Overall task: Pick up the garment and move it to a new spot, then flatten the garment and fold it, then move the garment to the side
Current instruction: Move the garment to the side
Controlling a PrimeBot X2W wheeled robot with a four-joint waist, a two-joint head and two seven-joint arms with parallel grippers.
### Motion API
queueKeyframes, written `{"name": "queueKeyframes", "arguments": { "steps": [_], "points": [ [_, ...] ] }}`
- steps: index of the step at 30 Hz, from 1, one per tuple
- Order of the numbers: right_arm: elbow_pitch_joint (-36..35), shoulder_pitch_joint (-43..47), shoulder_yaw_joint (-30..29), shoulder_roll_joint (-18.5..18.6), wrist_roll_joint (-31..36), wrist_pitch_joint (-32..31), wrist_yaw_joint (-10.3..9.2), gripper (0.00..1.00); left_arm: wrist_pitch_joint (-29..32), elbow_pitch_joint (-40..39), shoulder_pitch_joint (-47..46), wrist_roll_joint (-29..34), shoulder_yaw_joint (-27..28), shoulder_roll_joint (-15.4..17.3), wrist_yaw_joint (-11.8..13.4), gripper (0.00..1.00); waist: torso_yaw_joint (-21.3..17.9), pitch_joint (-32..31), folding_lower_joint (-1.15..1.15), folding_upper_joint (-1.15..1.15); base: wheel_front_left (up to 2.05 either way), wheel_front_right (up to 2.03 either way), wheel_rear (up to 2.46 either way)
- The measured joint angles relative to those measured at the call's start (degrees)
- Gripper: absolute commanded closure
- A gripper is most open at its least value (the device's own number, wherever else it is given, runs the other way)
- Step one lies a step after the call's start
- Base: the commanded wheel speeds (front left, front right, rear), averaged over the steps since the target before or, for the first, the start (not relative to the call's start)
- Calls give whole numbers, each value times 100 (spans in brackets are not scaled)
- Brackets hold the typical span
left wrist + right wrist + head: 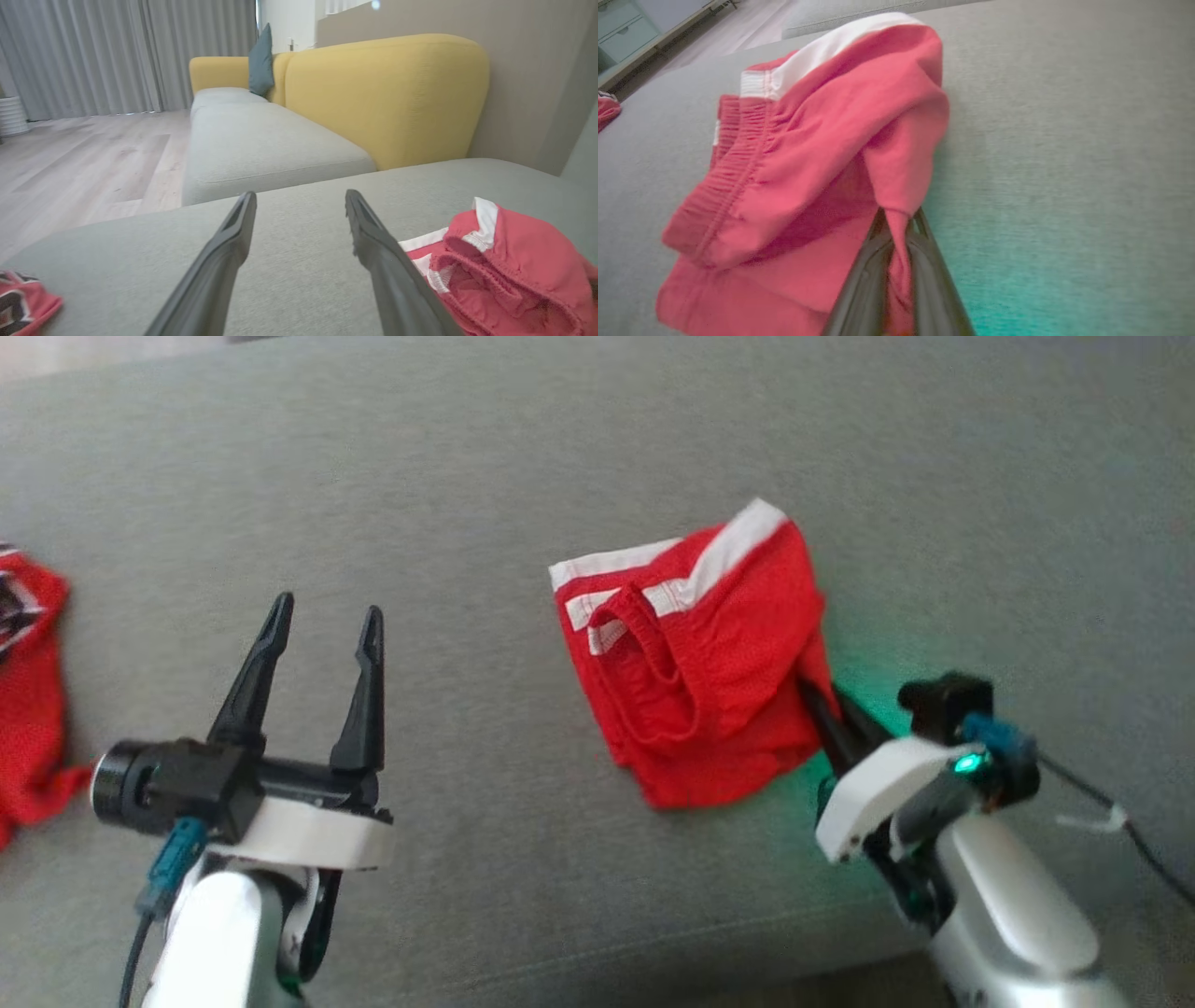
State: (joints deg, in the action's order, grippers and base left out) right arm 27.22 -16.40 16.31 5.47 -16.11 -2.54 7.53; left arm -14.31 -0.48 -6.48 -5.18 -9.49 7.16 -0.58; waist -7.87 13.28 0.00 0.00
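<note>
In the head view the red garment [695, 653] lay bunched on the grey seat [560, 448], right of centre. The right gripper [826, 714] reached in low from the lower right, its fingers under the cloth's right edge. The left gripper [327, 609] hung well apart at lower left, jaws wide and empty, fingers pointing up the view. In the left wrist view that gripper [300, 196] stood spread above bare seat, with the garment [514, 261] to its right. In the right wrist view the right gripper [900, 219] was clamped on a pinch of the garment [822, 140]. This looked like the first pick-up. Next, I judged, the arm should lift and carry the cloth without letting it slip.
</note>
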Motion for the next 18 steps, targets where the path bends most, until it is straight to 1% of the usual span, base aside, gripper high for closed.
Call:
{"name": "queueKeyframes", "arguments": {
  "steps": [6,7,9,13,18],
  "points": [
    [249,-789,-62,112,-216,76,0,100,18,-151,-292,68,-88,181,-104,0,-429,407,0,0,0,0,0],
    [353,-1094,-102,113,-256,172,0,100,53,-220,-381,110,-94,246,-155,0,-536,575,0,0,0,0,0],
    [492,-1410,-194,140,-299,259,0,100,110,-290,-470,112,-125,308,-203,0,-637,752,1,0,0,0,0],
    [727,-1853,-463,335,-342,423,0,100,201,-404,-701,170,-223,415,-292,0,-824,1089,1,0,0,0,0],
    [973,-2090,-805,643,-347,641,0,100,301,-561,-915,212,-324,545,-354,0,-1111,1404,0,0,0,0,0]
  ]
}}
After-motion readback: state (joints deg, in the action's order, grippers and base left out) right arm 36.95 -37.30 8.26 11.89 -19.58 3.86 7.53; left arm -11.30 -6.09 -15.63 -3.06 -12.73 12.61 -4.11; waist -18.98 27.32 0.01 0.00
